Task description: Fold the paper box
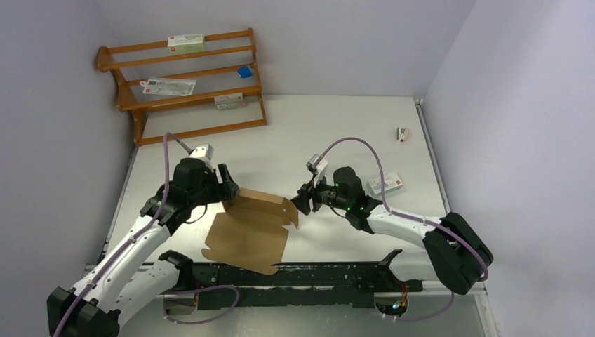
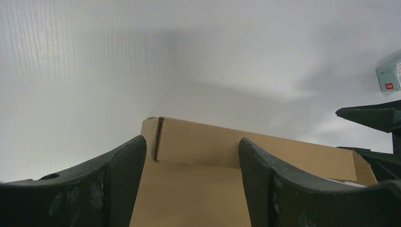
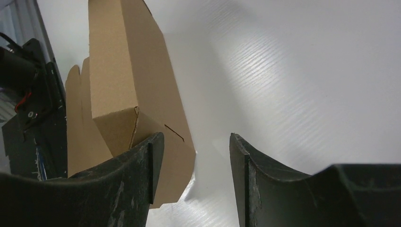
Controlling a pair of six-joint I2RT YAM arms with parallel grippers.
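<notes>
**Box bracketed end to end, nothing gripped so far**

The paper box (image 1: 245,235) is found low in the middle of the top view, on the white bench (image 1: 351,126). It's only part-folded. One long wall is stood up along the far side, and the rest of the sheet is laid flat toward the bottom of the frame, with its edge over the black rail (image 1: 337,270).

The bit everything hinges on is that the raised wall runs left to right across the frame, dipping a little toward the right. The left tool (image 1: 226,184) is placed just off the wall's left end. The right tool (image 1: 303,200) is just off the right end, where a short end flap is turned in. So the box is boxed in along its long axis, and neither arm can really be called nearer.

In the left wrist view the jaws are spread wide. The flat panel and upright wall are seen through the gap and nothing is pinched.

In the right wrist view the jaws are parted too, with bare bench showing between them. The box's end corner is overlapped by the finger (image 3: 127,184) at lower left, but whether it's actually touched can't be told.

Best guess is that both ends would need to be worked inward along that axis.
</notes>
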